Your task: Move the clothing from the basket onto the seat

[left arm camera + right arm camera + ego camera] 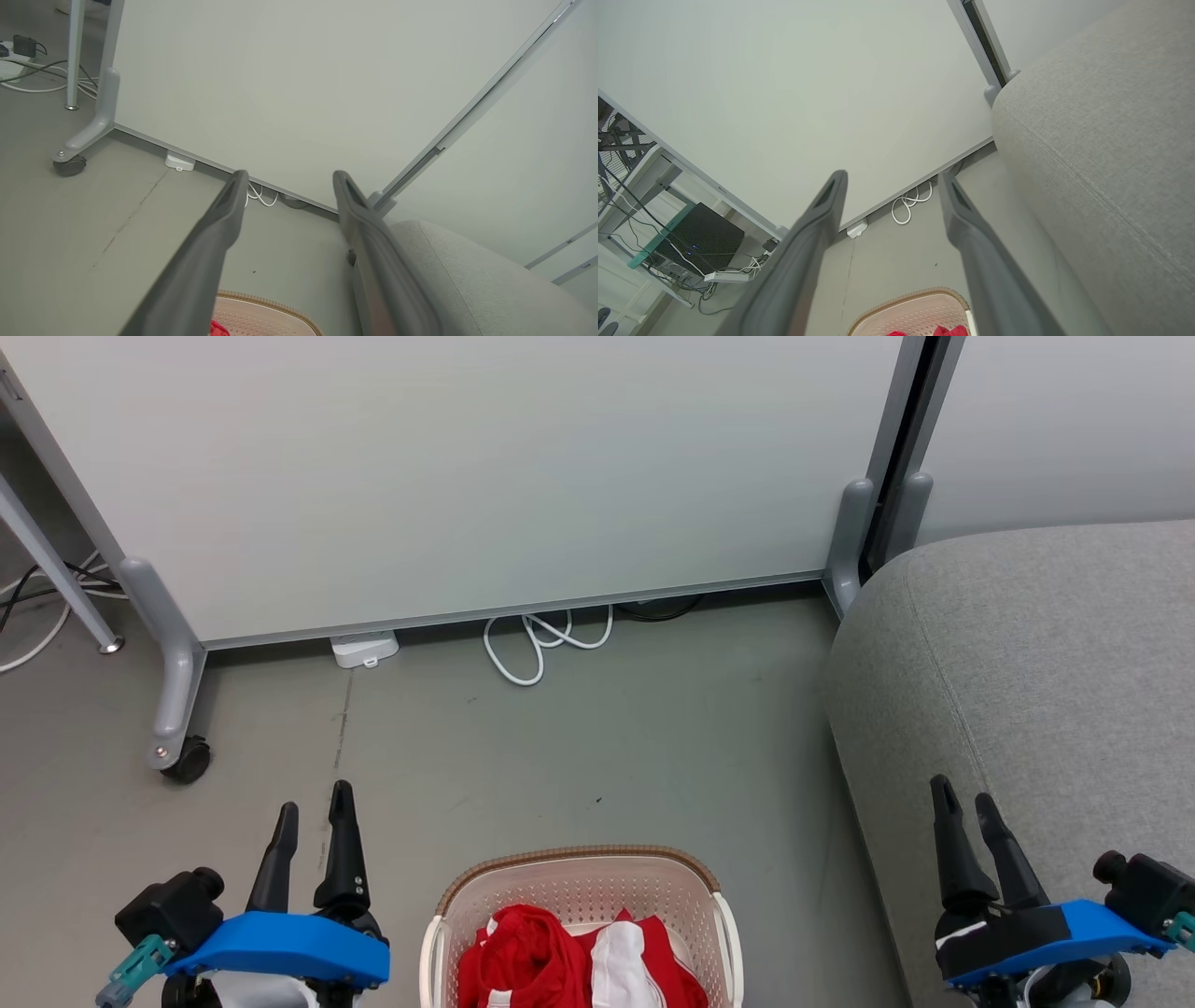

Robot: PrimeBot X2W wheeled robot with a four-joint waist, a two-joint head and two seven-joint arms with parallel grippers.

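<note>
Clothing (pixel 569 957) sits bunched in the basket (pixel 579 868), red folds with a white panel on top, and nothing has been lifted out yet. The basket is on the floor (pixel 597 756) right in front of the robot, and the grey seat (pixel 1046 663) bulks up just to the basket's right.

The left gripper (pixel 316 798) hangs off to the left of the basket and the right gripper (pixel 963 791) to the right of it, hard by the seat's flank. Both pincers are spread wide, with clear air between the fingers and no cloth in either.

So the reach into the basket looks like the step in hand. To do it well, I'd want one arm to swing in over the basket's mouth and tip its fingers down. It should drop onto the highest red fold, well inside the woven rim. Better to close on a fat bunch of fabric than on a thin edge that could slip. The lift should be tall enough for trailing cloth to clear the rim, or that light basket may drag along. The right arm seems handier, since it is already on the seat's side of the basket.

As for pose, both arms are held low and forward, one on either side of the basket. Their blue wrist housings face up. The long dark fingers aim ahead at the white partition (pixel 467 476) beyond the basket, not down at the clothes.
</note>
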